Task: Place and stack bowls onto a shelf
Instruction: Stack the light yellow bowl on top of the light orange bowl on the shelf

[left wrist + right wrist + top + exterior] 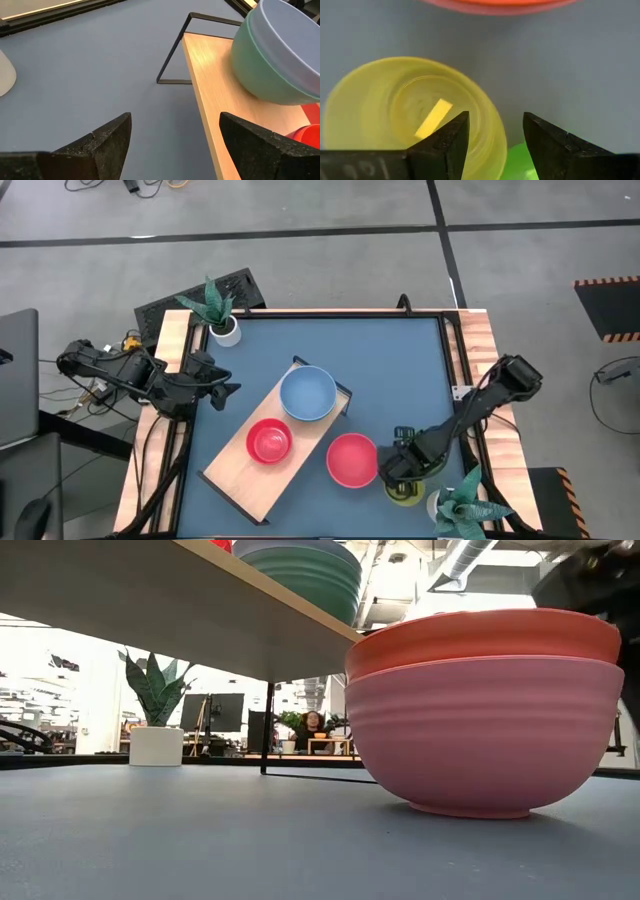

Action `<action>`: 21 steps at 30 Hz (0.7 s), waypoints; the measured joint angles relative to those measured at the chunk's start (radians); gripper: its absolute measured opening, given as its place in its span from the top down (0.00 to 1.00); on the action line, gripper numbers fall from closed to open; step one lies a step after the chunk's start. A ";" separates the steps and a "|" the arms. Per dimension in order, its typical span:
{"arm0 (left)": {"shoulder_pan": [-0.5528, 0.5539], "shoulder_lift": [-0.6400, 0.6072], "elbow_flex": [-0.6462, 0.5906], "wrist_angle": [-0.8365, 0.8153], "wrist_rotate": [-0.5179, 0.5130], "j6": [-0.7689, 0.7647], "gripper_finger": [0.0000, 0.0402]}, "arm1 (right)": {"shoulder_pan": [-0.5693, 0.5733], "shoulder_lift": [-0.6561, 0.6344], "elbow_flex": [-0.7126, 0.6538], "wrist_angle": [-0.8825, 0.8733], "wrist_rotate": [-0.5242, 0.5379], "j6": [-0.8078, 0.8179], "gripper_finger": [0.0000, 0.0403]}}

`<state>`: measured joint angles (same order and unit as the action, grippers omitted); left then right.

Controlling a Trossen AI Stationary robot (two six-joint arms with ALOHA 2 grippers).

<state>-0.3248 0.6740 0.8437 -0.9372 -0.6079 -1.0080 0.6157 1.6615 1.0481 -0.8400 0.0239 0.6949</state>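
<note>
Shelf (262, 465) lies diagonally across the middle of the bench (400, 370). On it: blue bowl (307, 393) nested in a teal one at the far end, red bowl (268, 441) near the middle. Red-in-pink bowl stack (352, 460) sits on the bench just beside the shelf's long edge. Right gripper (495, 137) hangs over the yellow bowl (407, 110) near the front right corner, jaws closing, straddling its rim. Left gripper (175, 145) waits by the left edge, jaws spread wide, empty.
</note>
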 joint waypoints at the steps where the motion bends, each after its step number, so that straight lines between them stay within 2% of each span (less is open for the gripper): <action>1: 0.000 0.000 0.000 0.000 0.000 0.000 0.29 | -0.005 0.000 -0.009 0.016 -0.001 0.000 0.49; 6: 0.000 0.000 0.000 0.000 -0.001 -0.001 0.29 | -0.025 0.000 -0.052 0.073 -0.045 0.011 0.60; 13: 0.000 0.000 0.000 0.000 -0.007 -0.003 0.29 | -0.036 0.000 -0.060 0.071 -0.080 0.011 0.94; 21: 0.000 0.000 0.000 0.000 -0.010 0.000 0.29 | -0.036 0.000 -0.019 0.050 -0.141 0.058 0.94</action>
<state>-0.3252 0.6739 0.8437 -0.9375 -0.6174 -1.0080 0.5800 1.6615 1.0294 -0.7903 -0.1171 0.7525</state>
